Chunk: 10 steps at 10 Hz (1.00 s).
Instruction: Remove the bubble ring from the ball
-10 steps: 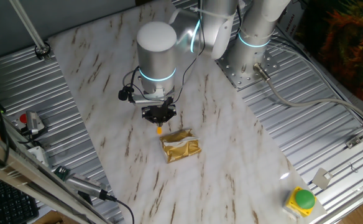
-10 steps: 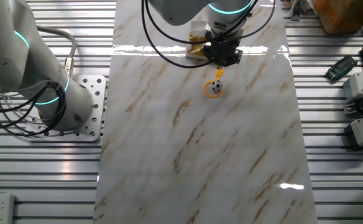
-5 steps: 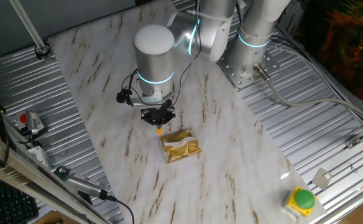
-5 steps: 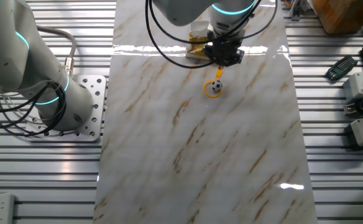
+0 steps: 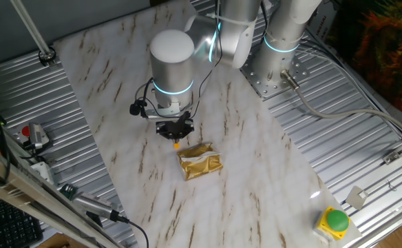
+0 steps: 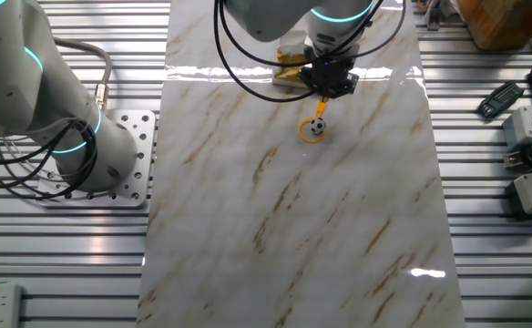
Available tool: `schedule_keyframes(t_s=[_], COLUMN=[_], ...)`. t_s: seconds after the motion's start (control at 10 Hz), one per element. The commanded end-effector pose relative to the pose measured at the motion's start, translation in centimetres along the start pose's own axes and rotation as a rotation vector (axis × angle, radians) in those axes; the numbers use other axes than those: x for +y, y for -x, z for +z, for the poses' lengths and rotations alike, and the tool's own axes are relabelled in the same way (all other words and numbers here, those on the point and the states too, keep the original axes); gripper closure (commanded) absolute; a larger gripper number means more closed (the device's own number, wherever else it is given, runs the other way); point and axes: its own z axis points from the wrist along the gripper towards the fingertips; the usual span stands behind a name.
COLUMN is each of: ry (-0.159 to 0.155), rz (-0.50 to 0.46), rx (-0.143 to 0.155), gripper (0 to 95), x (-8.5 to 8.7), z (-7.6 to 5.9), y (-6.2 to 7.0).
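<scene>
The bubble ring is a small orange-yellow loop lying flat on the marble board, and its short handle runs up into my gripper. The ball, tiny and white with black patches, sits inside the loop. My gripper stands just behind the ring, its fingers closed together on the handle. In the one fixed view my gripper points down, and only an orange tip of the handle shows below it. The loop and the ball are hidden there behind the gripper.
A crumpled gold foil packet lies close beside the gripper, and it also shows in the other fixed view. A green button on a yellow base sits on the board, at its edge. A second arm's base stands beside the board.
The wrist has barely moved. The ring and the ball lie where they were.
</scene>
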Motion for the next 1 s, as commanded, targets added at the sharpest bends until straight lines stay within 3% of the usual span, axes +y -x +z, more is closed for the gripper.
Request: schedule_keyframes(t_s=[0.1,1.0], ry=[-0.003,-0.009], rz=[-0.002,0.007], rx=[-0.003,0.001], gripper=[95.0,95.0], x=[-0.12,-0.11], z=[0.1,0.09], y=[-0.04,-0.05])
